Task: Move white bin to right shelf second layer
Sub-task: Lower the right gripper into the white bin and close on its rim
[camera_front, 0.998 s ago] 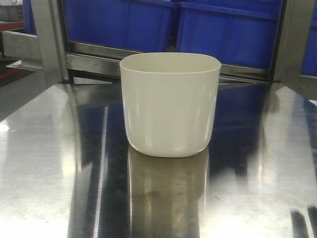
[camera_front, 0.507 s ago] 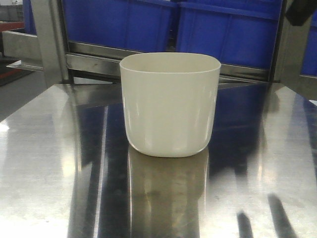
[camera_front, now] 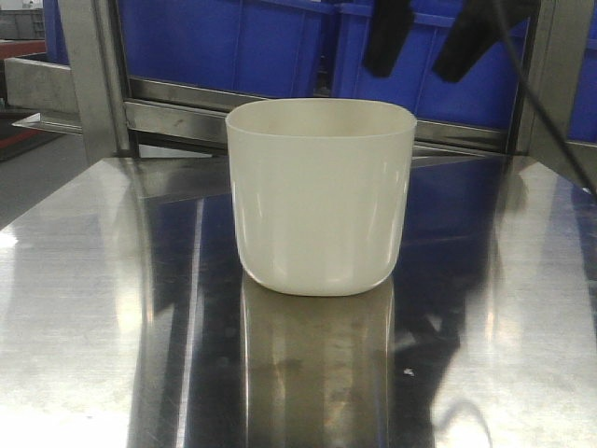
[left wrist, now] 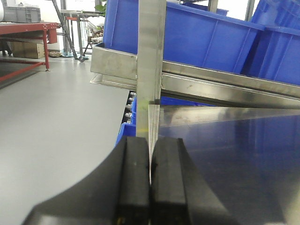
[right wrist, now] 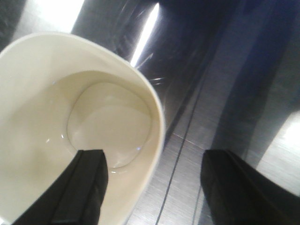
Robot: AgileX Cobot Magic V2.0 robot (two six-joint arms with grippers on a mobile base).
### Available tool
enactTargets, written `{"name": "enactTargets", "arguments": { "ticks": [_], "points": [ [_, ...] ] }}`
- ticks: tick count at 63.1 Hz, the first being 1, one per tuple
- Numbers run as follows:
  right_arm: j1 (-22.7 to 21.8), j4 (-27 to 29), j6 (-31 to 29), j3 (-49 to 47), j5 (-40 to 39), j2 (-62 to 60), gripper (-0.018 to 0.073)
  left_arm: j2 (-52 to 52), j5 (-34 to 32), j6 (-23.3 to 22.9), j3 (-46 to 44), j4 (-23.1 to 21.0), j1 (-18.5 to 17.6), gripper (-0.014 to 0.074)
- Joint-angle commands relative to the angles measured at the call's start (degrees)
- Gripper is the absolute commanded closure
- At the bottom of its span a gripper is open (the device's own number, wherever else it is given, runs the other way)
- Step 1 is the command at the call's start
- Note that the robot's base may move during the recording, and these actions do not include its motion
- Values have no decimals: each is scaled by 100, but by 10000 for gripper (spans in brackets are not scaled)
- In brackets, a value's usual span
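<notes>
Right tool (camera_front: 427, 42) spread above white bin (camera_front: 320, 196) rim, left tool (left wrist: 150, 180) closed

One white bin (camera_front: 320, 196), several blue crates (camera_front: 224, 42).

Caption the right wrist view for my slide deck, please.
Open right gripper above the white bin rim, one finger over the opening, one outside over the steel tabletop.

blue crates (camera_front: 280, 42) on rack behind steel tabletop (camera_front: 93, 308); red bench (left wrist: 23, 30) far left.
</notes>
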Motion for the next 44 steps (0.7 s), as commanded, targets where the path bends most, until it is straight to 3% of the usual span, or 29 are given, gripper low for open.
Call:
{"name": "enactTargets", "arguments": {
  "ticks": [1, 44],
  "points": [
    [78, 3, -35, -380, 33, 16, 22, -18, -493, -56, 211, -53, -32, 512],
    [161, -62, -29, -404, 292, 680, 24, -18, -493, -56, 211, -53, -32, 512]
  ]
}}
